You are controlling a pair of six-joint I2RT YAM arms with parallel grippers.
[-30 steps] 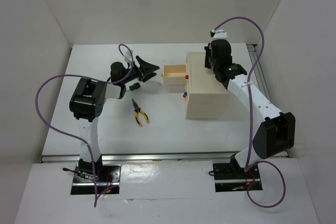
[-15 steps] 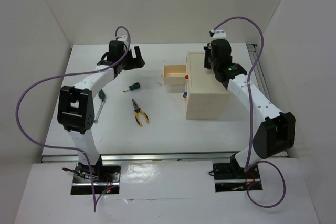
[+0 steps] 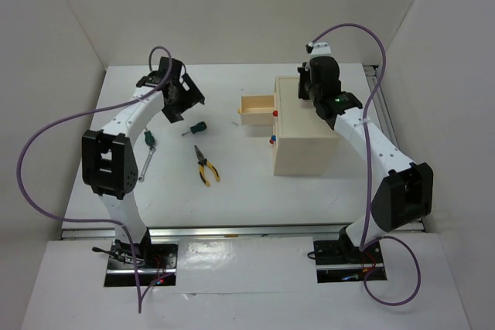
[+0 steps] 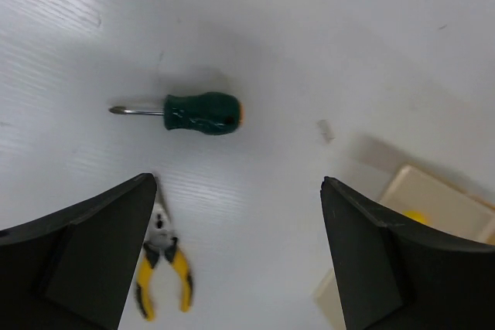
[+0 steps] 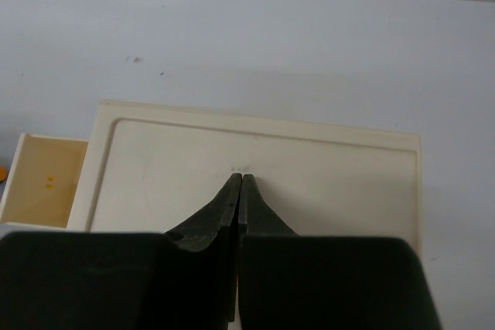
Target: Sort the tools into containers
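My left gripper [image 3: 186,101] is open and empty above the table's back left; in its wrist view the fingers [image 4: 93,245] frame mostly bare table. A green-handled screwdriver [image 3: 199,127] lies just right of it and also shows in the left wrist view [image 4: 203,113]. Yellow-black pliers [image 3: 206,166] lie nearer the front and show in the wrist view too [image 4: 165,268]. The beige box [image 3: 305,133] has its top drawer [image 3: 257,110] pulled open to the left. My right gripper [image 5: 241,179] is shut and empty, its tips touching the box top [image 5: 309,160].
A second green-handled screwdriver [image 3: 148,138] and a silver wrench [image 3: 145,162] lie at the left by my left arm. Red [image 3: 276,113] and blue [image 3: 272,141] knobs show on the box front. White walls enclose the table on three sides.
My left arm swung from just left of the open drawer farther to the left, its gripper open throughout. The right arm has not moved.
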